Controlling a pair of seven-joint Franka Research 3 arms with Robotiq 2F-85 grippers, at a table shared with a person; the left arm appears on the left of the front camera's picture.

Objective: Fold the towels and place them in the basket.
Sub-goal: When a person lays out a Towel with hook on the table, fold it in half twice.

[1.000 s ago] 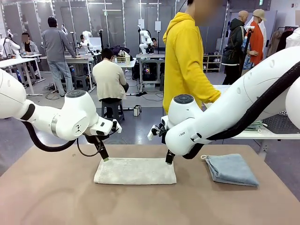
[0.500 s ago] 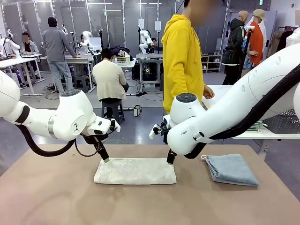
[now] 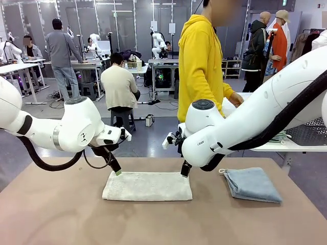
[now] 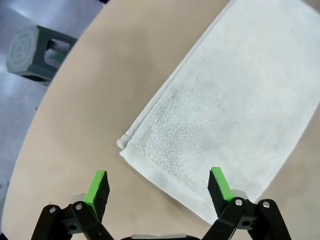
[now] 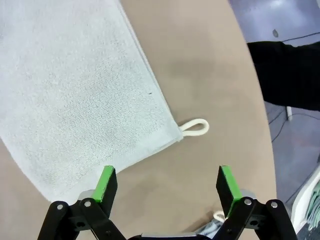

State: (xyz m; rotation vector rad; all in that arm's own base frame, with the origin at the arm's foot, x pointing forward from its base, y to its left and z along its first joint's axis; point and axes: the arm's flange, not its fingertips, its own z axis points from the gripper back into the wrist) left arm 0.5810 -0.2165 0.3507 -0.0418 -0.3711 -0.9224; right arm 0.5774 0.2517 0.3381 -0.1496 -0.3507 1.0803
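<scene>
Now cream towel (image 3: 147,186) flat — left claw (image 3: 118,172), right claw (image 3: 185,174) spread wide over its far corners.

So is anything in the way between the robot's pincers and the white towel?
No, nothing visible is in the way. The left pincer and the right pincer hang open right at the far corners of the cream-white towel. The blue towel lies folded off to one side, apart from it.
</scene>
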